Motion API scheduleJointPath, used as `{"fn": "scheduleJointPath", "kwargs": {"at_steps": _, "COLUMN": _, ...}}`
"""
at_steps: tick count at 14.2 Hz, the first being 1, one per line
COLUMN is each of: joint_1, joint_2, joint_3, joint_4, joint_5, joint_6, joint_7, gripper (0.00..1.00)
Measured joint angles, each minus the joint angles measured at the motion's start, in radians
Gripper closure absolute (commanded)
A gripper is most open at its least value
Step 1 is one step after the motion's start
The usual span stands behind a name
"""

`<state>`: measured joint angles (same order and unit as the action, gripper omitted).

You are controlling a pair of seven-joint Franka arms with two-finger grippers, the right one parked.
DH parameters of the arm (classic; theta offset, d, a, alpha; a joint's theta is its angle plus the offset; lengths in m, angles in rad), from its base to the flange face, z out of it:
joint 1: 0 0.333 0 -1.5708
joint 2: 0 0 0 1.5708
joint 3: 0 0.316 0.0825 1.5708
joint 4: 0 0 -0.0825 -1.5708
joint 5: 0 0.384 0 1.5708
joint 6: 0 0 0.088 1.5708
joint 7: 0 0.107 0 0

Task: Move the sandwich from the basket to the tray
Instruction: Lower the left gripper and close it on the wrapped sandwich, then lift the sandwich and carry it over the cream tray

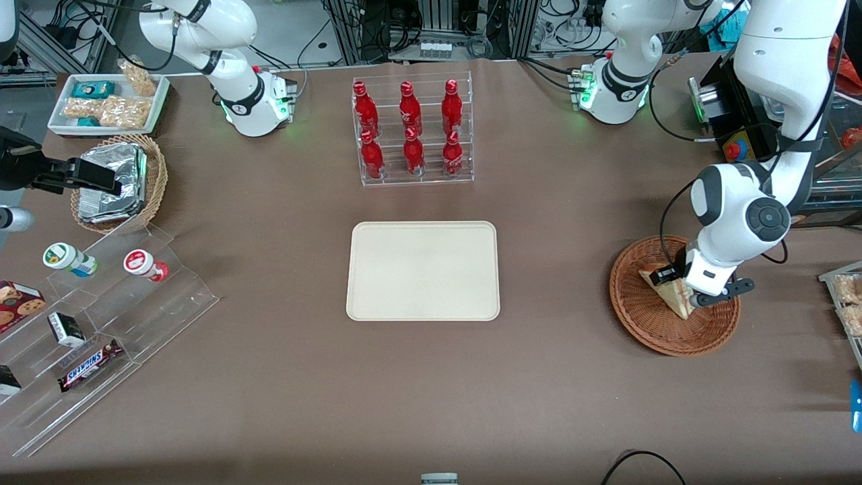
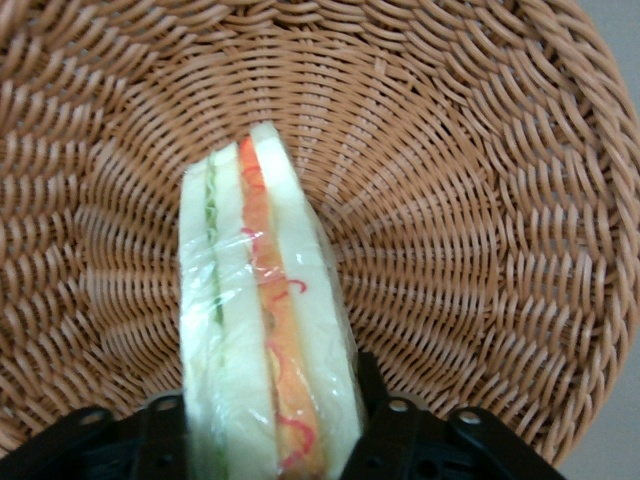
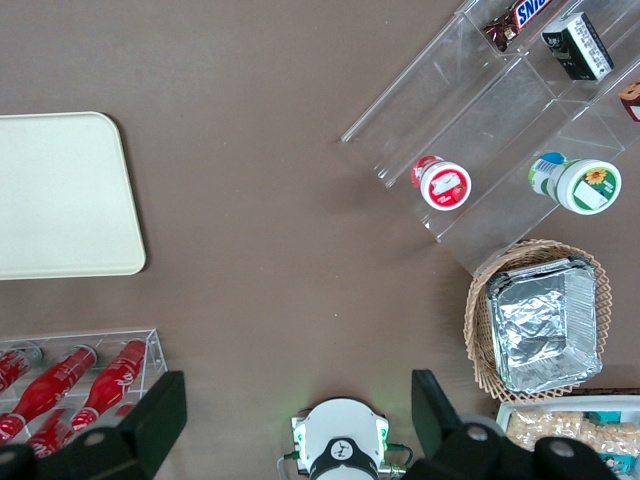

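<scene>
A brown table [image 1: 269,377] carries the scene, with the cream-beige tray [image 1: 423,271] lying flat at its middle, nothing on it. Farther from the front camera than the tray stands a clear rack of red bottles [image 1: 411,131]. Toward the working arm's end of the table sits the wide reddish-brown wicker basket [image 1: 640,323], well apart from the tray. The left arm's gripper [image 1: 693,291] is lowered into that basket, its two black fingers [image 2: 395,425] closed against the flat bread faces of the sandwich [image 2: 265,330]. The plastic-wrapped wedge stands on edge in the basket, its red, orange and green filling stripes facing the wrist camera; whether it rests on the weave or hangs just clear cannot be told. Toward the parked arm's end, a smaller tan basket [image 1: 156,176] holds foil packets [image 1: 111,182] beside a stepped clear shelf [image 1: 101,337] of snacks.
</scene>
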<state>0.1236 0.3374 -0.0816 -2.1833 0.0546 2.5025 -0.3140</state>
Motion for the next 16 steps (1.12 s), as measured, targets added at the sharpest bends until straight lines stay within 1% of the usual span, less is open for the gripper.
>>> {"fn": "scheduleJointPath", "kwargs": {"at_steps": 4, "joint_1": -0.002, "joint_2": -0.011, "joint_3": -0.005, "joint_4": 0.016, "joint_5": 0.000, "joint_6": -0.010, "joint_7": 0.000, "gripper": 0.85}}
{"fn": "scheduleJointPath", "kwargs": {"at_steps": 6, "joint_1": -0.023, "joint_2": -0.041, "joint_3": -0.016, "joint_4": 0.040, "joint_5": 0.000, "joint_6": -0.093, "joint_7": 0.000, "gripper": 0.85}}
{"fn": "scheduleJointPath", "kwargs": {"at_steps": 7, "joint_1": -0.052, "joint_2": -0.063, "joint_3": -0.021, "joint_4": 0.055, "joint_5": 0.000, "joint_6": -0.149, "joint_7": -0.001, "gripper": 0.85}}
{"fn": "scheduleJointPath", "kwargs": {"at_steps": 9, "joint_1": -0.143, "joint_2": -0.107, "joint_3": -0.027, "joint_4": 0.071, "joint_5": 0.000, "joint_6": -0.211, "joint_7": -0.053, "gripper": 0.83}}
{"fn": "scheduleJointPath", "kwargs": {"at_steps": 12, "joint_1": -0.333, "joint_2": -0.131, "joint_3": -0.032, "joint_4": 0.088, "joint_5": 0.000, "joint_6": -0.242, "joint_7": -0.209, "gripper": 0.83}}
{"fn": "scheduleJointPath", "kwargs": {"at_steps": 14, "joint_1": -0.443, "joint_2": -0.118, "joint_3": -0.035, "joint_4": 0.122, "joint_5": 0.000, "joint_6": -0.260, "joint_7": -0.307, "gripper": 0.83}}
{"fn": "scheduleJointPath", "kwargs": {"at_steps": 16, "joint_1": -0.553, "joint_2": -0.062, "joint_3": -0.036, "joint_4": 0.189, "joint_5": 0.000, "joint_6": -0.262, "joint_7": -0.414, "gripper": 0.83}}
